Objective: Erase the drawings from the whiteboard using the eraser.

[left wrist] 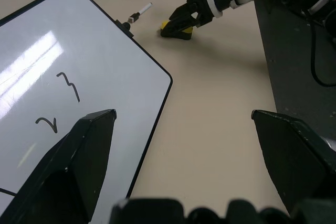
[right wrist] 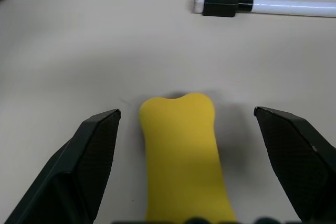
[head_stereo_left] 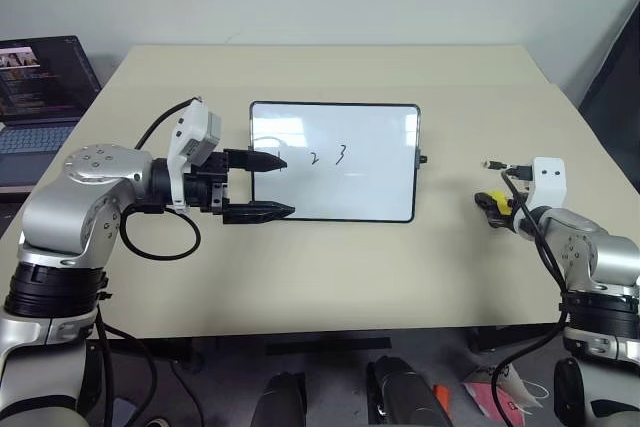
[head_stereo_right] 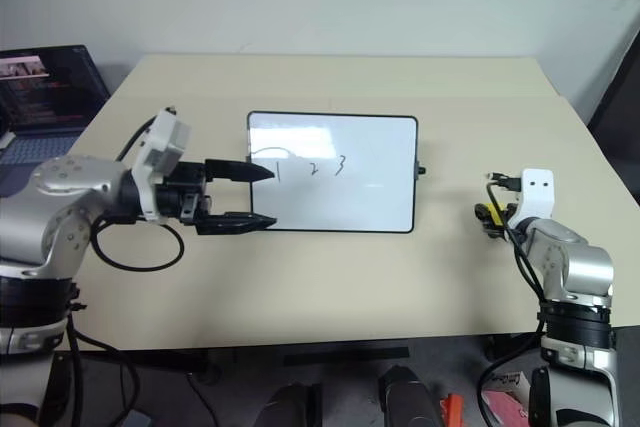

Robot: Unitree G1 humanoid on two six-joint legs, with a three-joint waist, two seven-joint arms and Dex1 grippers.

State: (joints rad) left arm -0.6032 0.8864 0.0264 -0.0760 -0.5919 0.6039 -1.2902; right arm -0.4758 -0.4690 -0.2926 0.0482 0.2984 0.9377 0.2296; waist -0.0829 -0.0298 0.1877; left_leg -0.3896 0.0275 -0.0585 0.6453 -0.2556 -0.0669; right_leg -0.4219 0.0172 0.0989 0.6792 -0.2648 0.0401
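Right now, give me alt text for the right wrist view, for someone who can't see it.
The open right pincer straddles the yellow eraser lying on the beige table, fingers apart from its sides. Beyond it lies a white marker pen with a black cap.

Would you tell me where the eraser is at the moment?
The eraser lies on the table to the right of the whiteboard, between the open fingers of the right gripper, with the marker pen just beyond it.

Office or lab, table [head_stereo_left: 330, 277], laptop [head_stereo_left: 40, 97]
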